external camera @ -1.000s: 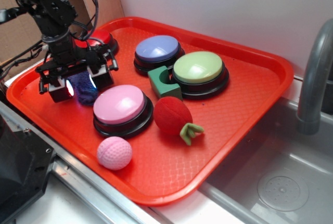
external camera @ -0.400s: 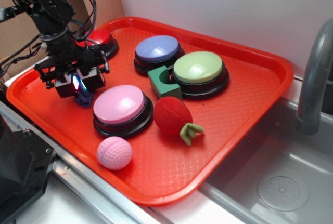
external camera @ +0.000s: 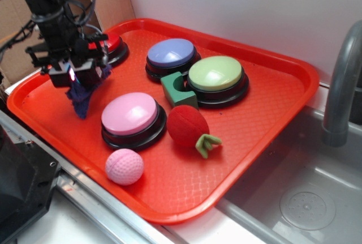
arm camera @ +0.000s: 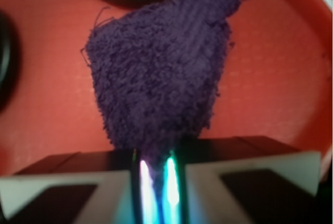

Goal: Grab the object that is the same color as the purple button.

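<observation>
Pinching a corner of the purple knitted cloth (external camera: 82, 98), the gripper (external camera: 76, 76) sits in the upper left of the exterior frame with its jaws nearly closed. In the wrist view the gripper (arm camera: 155, 174) has its pads drawn almost together on the cloth (arm camera: 161, 78), which spreads fuzzy and roughly triangular toward the top of the frame. The cloth hangs limp below the jaws, over the red tray (external camera: 271, 102); whether its lowest tip touches the tray cannot be told. Just beside it to the right stands the pink button (external camera: 131, 114). Behind the gripper is a red button (external camera: 111, 43). Farther right near the frame's centre sits the purple button (external camera: 171, 52), then a green block (external camera: 176, 88), the green button (external camera: 216, 74), the red plush strawberry (external camera: 188, 126) and the pink ball (external camera: 124, 166).
</observation>
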Robot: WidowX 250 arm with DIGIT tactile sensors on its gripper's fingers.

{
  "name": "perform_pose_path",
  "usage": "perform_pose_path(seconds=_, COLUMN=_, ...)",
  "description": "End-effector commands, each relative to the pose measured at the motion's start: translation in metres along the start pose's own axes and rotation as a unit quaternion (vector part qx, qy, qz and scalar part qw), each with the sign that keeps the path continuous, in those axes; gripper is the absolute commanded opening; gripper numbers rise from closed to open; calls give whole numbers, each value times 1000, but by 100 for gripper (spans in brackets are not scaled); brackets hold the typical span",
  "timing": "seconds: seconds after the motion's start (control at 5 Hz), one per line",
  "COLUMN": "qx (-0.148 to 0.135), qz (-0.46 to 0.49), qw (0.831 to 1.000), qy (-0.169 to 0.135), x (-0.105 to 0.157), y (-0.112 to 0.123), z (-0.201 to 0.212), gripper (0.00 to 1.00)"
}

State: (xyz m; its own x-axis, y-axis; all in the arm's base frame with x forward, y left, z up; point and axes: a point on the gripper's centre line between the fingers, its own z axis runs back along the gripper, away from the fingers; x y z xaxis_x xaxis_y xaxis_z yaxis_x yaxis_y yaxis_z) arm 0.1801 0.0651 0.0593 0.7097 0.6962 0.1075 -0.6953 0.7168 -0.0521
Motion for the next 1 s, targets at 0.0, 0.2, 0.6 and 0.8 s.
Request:
perform_pose_path(seconds=0.0, qx=-14, qz=-148, qw=989, qy=-9, x=3, y=-13, z=69, gripper=0)
perform_pose_path(seconds=0.2, qx=4, qz=-257, qw=966, qy=0, x=-11, y=-32, z=95, gripper=0)
perform_pose_path(seconds=0.6, qx=-26, qz=-345, qw=938, qy=-11, x=-44, y=-55, z=136, gripper=0)
perform_pose_path(seconds=0.8, qx=-22, qz=-315, qw=949, qy=3, x=-39, y=-48, z=132, gripper=0)
